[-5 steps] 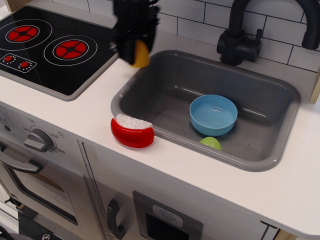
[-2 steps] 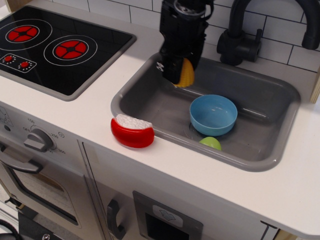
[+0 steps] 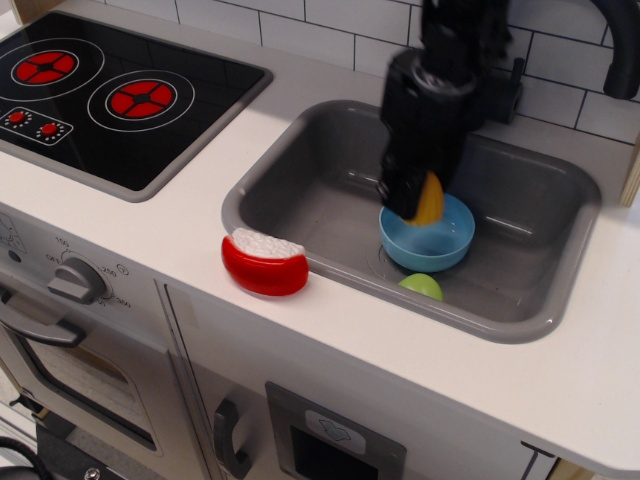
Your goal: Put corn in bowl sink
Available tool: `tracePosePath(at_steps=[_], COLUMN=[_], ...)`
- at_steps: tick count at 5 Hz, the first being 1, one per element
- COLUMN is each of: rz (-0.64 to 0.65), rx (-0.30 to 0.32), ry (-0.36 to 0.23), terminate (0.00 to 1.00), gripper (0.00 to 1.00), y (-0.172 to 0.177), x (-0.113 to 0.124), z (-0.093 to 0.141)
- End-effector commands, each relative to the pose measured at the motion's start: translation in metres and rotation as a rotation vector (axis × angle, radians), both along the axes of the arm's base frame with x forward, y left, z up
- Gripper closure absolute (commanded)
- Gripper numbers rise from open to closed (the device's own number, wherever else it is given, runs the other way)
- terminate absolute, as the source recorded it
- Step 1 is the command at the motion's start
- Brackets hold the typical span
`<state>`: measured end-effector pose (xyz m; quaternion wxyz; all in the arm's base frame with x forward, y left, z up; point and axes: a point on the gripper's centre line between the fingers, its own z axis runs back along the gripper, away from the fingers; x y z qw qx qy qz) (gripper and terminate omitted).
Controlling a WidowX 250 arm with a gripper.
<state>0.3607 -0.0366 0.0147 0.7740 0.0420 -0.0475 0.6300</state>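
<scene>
My black gripper (image 3: pixel 415 205) is shut on the yellow corn (image 3: pixel 430 203) and holds it just above the left part of the light blue bowl (image 3: pixel 437 243). The bowl stands inside the grey sink (image 3: pixel 300 190), near its front middle. The arm hides the bowl's back left rim and part of the black faucet (image 3: pixel 505 85). A large part of the corn shows at the right of the fingers.
A small green rounded piece (image 3: pixel 422 287) lies in the sink just in front of the bowl. A red bowl-like toy with a white top (image 3: pixel 265 264) sits on the white counter at the sink's front left corner. A black stovetop (image 3: pixel 110 90) is at the left.
The gripper has carried the corn rightward and down, from over the sink's back left corner to just above the blue bowl.
</scene>
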Motion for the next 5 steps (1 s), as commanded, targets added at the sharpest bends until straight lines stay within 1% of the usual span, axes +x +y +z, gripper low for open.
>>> tracePosePath(at_steps=[1,2,3,4,5], rz=[0.045,0.061,0.055,0.053,-0.009], rx=[-0.009,0.003,0.000,-0.002,-0.042], ry=[-0.055,-0.046,-0.024,-0.028,0.039], terminate=[0.00,0.00,0.00,0.00,0.00], gripper=[1.00,0.00,0.00,0.00,0.00], y=[-0.013,-0.011,-0.006,-0.004,-0.001], x=[-0.004,-0.002,0.003,0.006,0.009], z=[0.012,0.015,0.018,0.021,0.033])
